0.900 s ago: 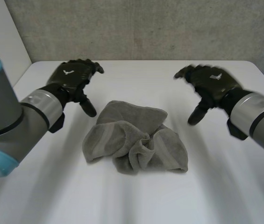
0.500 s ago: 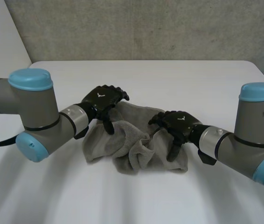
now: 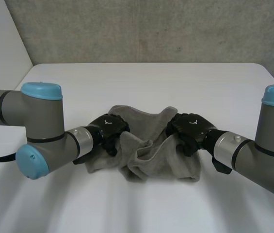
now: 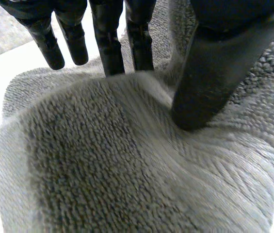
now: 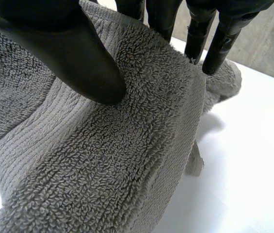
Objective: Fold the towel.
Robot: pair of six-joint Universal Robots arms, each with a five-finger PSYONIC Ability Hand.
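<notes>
A crumpled grey towel (image 3: 151, 162) lies bunched in the middle of the white table (image 3: 137, 80). My left hand (image 3: 110, 128) is down on the towel's left side. In the left wrist view its thumb (image 4: 214, 73) presses into the pile of the towel (image 4: 103, 170) while its fingers (image 4: 108, 43) reach behind a raised fold, pinching it. My right hand (image 3: 190, 127) sits on the towel's right side. In the right wrist view its thumb (image 5: 73, 53) bears on the towel (image 5: 103, 160) and its fingers (image 5: 200, 34) curl over the far side of a fold.
A grey concrete wall (image 3: 151, 29) rises behind the table's far edge. Bare white tabletop surrounds the towel on all sides. Both arms reach in low from the left and right.
Both hands came from raised and apart at the table's far side down onto the towel, then closed on folds at its left and right sides. The towel's right back part has been pulled up.
</notes>
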